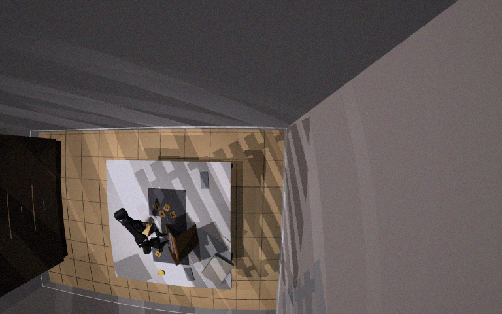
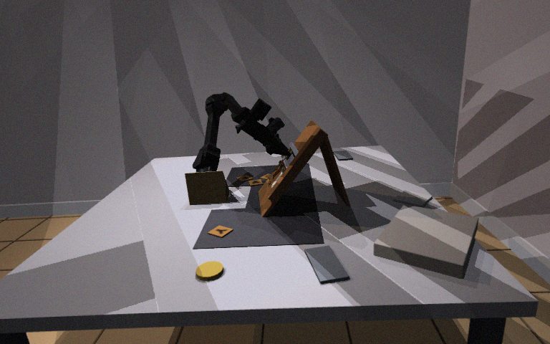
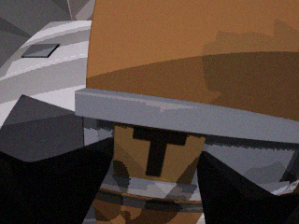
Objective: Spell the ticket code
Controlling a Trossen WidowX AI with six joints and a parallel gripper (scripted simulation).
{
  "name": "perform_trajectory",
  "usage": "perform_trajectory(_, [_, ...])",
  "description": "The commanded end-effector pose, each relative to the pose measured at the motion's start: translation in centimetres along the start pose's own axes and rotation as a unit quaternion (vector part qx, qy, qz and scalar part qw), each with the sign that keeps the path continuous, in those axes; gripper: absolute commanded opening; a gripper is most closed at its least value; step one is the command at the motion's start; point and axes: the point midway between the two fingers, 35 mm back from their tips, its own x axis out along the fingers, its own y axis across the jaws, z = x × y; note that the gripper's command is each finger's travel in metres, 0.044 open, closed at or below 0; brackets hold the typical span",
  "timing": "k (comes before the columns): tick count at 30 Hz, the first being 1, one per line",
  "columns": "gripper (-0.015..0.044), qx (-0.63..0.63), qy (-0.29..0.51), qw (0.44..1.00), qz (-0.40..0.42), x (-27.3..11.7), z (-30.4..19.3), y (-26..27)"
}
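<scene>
My gripper [image 1: 167,239] [image 2: 290,154] [image 3: 157,151] is shut on the T tile [image 3: 155,161], at the slanted wooden board [image 1: 188,239] [image 2: 288,180] [image 3: 187,33]. In the wrist view the T reads upright. Its top edge meets the grey rail [image 3: 187,117], a little right of the rail's left end; whether it is fully seated cannot be told. Several loose letter tiles lie on the dark mat, among them an O tile [image 1: 166,207] and a K tile [image 1: 172,214]. A Y tile [image 1: 157,254] [image 2: 220,231] lies apart at the near end. The ticket's print is not readable, and the rail's far end is out of view.
A yellow disc [image 1: 161,272] [image 2: 209,270], a thin grey slab [image 1: 189,273] [image 2: 326,264] and a large pale box [image 1: 216,268] [image 2: 422,239] are near the counter's near side. A tan block [image 2: 205,188] stands by the arm's base. Another slab [image 1: 204,180] [image 2: 344,155] [image 3: 41,50] lies farther back.
</scene>
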Motion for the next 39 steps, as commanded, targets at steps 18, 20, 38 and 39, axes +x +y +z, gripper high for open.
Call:
perform_trajectory(18, [0.0,-0.003,0.0,1.0,0.003,0.0,0.0,-1.1])
perform_trajectory(20, [0.0,-0.003,0.0,1.0,0.003,0.0,0.0,-1.2])
perform_trajectory(38, [0.0,-0.003,0.0,1.0,0.003,0.0,0.0,-2.2])
perform_trajectory(39, [0.0,-0.003,0.0,1.0,0.003,0.0,0.0,-2.2])
